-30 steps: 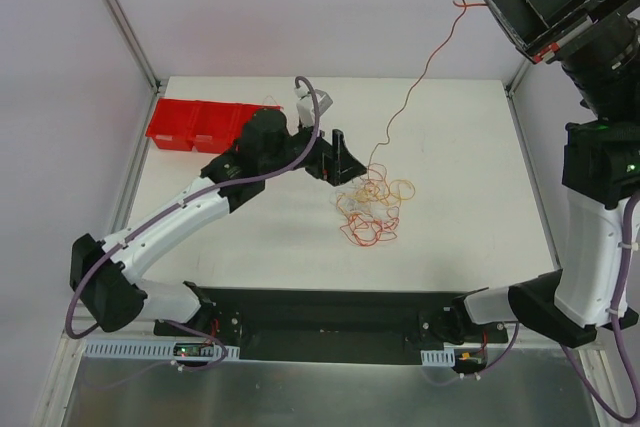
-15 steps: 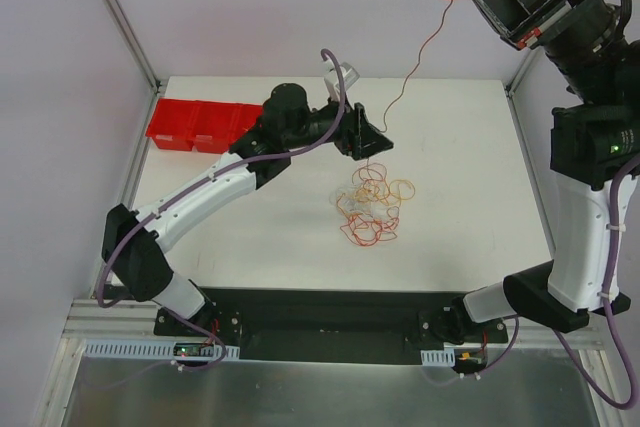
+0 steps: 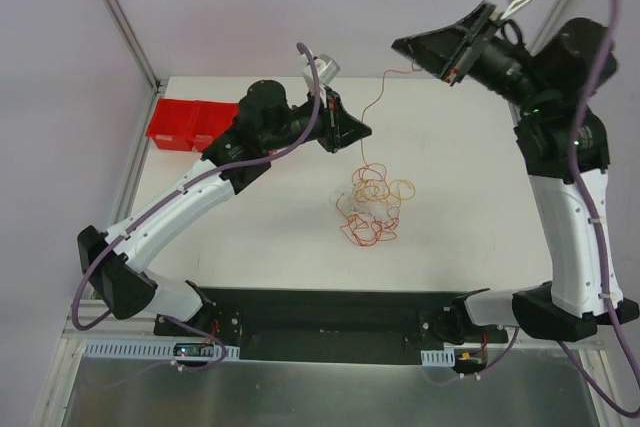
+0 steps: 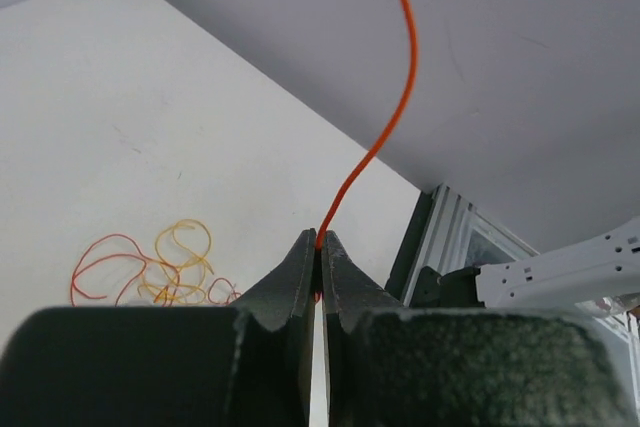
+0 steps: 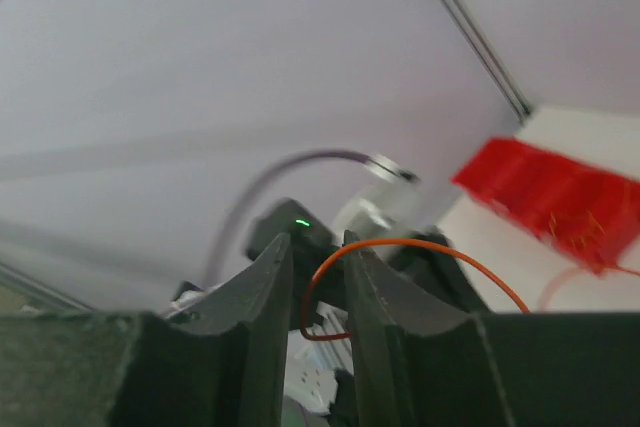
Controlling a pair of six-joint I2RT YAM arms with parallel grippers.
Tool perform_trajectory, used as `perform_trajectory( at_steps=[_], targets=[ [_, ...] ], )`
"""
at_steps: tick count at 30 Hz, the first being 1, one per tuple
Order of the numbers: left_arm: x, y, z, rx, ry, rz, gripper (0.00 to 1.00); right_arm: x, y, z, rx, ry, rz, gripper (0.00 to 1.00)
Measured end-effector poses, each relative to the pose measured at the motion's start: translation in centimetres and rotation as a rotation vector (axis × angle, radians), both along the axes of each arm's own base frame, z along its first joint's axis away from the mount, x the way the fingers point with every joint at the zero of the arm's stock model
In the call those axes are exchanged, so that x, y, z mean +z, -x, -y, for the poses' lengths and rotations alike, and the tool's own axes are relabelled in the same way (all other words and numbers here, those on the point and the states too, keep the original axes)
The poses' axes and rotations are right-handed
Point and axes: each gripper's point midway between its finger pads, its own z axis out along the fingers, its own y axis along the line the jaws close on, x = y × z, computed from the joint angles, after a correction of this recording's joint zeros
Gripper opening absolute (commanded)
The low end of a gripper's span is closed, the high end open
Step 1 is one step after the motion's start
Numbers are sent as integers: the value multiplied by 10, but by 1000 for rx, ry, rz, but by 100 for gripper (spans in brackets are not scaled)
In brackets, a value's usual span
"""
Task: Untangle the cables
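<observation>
The cables (image 3: 372,205) lie as a loose tangle of red, orange and yellow loops on the white table (image 3: 470,167). One orange cable (image 3: 367,105) rises out of the tangle. My left gripper (image 3: 364,130) hovers well above the tangle and is shut on this strand (image 4: 318,239), which curves on upward (image 4: 400,67). My right gripper (image 3: 399,45) hangs higher, to the upper right. Its jaws (image 5: 317,247) stand apart, and the orange cable's end (image 5: 330,277) loops loosely between them and drapes over one finger. The tangle (image 4: 150,267) also shows in the left wrist view.
Red bins (image 3: 190,122) sit at the table's back left and show blurred in the right wrist view (image 5: 550,192). Cage posts (image 3: 120,17) and grey walls bound the table. The black base plate (image 3: 330,322) runs along the near edge.
My left gripper rose, moved to the orange strand and shut on it. My right gripper swung down and left toward it and parted its jaws, so the strand now hangs slack.
</observation>
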Motion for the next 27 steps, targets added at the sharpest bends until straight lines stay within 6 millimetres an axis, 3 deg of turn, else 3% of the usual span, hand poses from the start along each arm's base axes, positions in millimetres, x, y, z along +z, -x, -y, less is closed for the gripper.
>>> perform_trajectory(
  at_steps=[3,7,8,12,15,18,21,27],
  targets=[
    [21,6,-10,18,39,21,0,-79,-35,-7,-31,145,-161,45],
    [28,1,-19,58,77,-31,0,-208,-68,-11,-28,357,-400,58],
    [27,-1,-20,67,88,-54,0,-250,-70,-10,-18,420,-469,61],
    [18,-11,-21,91,129,-141,0,-353,-56,-1,15,564,-629,63],
    [16,-18,-17,97,159,-190,0,-388,-34,8,31,620,-652,69],
    [19,-20,-16,102,191,-229,0,-395,-14,12,33,649,-581,73],
    [28,-19,-15,98,230,-244,0,-399,-1,10,29,654,-496,70],
    [36,-19,-14,94,266,-272,0,-429,-11,13,-44,654,-505,60]
  ],
)
